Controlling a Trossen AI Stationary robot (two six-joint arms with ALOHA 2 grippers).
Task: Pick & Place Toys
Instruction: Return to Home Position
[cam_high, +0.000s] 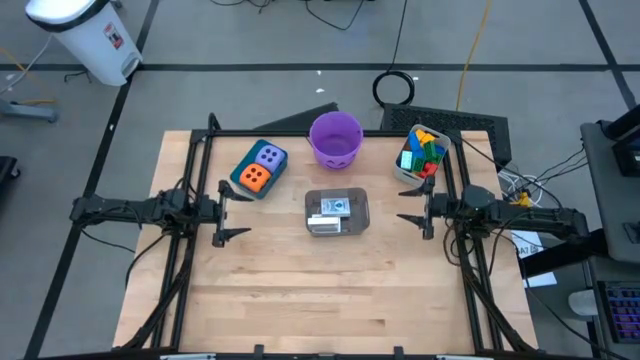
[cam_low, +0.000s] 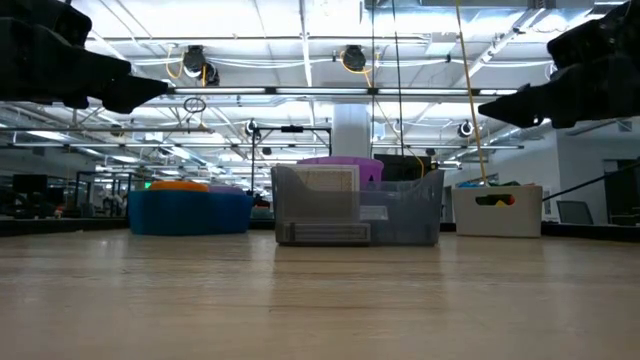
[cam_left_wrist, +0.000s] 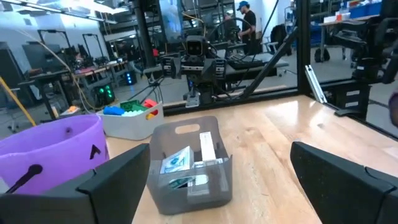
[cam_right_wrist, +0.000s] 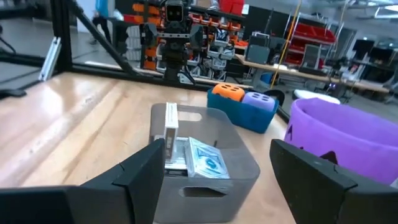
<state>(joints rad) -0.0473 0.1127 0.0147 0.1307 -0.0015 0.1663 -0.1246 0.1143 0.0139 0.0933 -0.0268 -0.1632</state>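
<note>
An orange die (cam_high: 255, 178) and a purple die (cam_high: 270, 156) sit in a teal bin (cam_high: 243, 186) at the far left. Colored blocks (cam_high: 424, 155) fill a white tub (cam_high: 407, 172) at the far right. White printed cards (cam_high: 334, 207) lie and stand in a clear grey tub (cam_high: 360, 212) at the table's middle. My left gripper (cam_high: 238, 212) hovers open to the left of that tub, pointing level at it. On the tub's right my right gripper (cam_high: 410, 205) is open too and faces it. Nothing lies between either pair of fingers.
A purple bucket (cam_high: 335, 138) stands at the far middle, between the teal bin and the white tub. The near half of the wooden table (cam_high: 320, 300) is bare wood. Black frame posts (cam_high: 205, 135) rise at the table's sides. People show in the room beyond.
</note>
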